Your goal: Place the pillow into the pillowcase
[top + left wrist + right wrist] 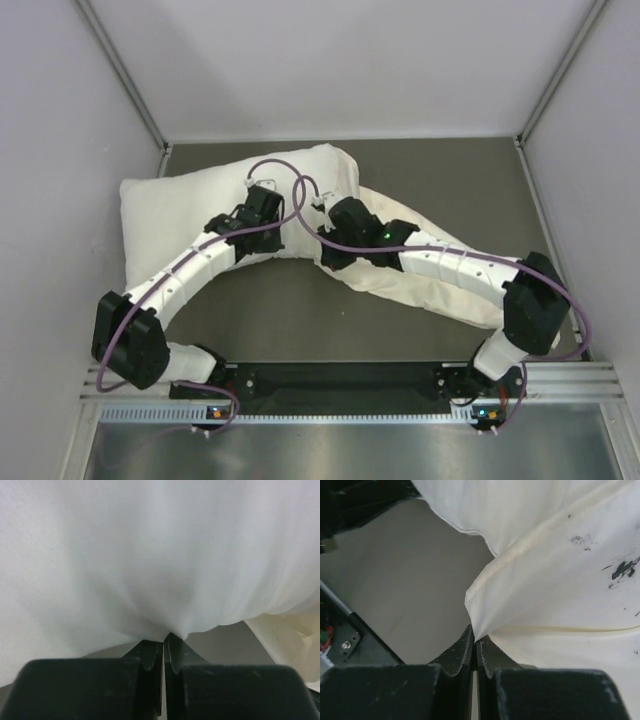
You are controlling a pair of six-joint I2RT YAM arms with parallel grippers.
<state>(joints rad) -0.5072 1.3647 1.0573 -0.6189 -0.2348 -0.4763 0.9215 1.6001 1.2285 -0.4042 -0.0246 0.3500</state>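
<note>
Now my right claw (474,642) is pinched closed on the hem of the limp cream cloth pillowcase (560,605), which lies toward the worktop's (290,320) near right corner. My left claw (163,645) grips the plump bright-white fabric pillow (150,555), far left. Best hold the hem taut and feed a corner in.

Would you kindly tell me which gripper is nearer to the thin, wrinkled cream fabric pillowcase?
Right: the right gripper pinches the pillowcase edge; the left gripper pinches the plump white pillow beside it.
</note>
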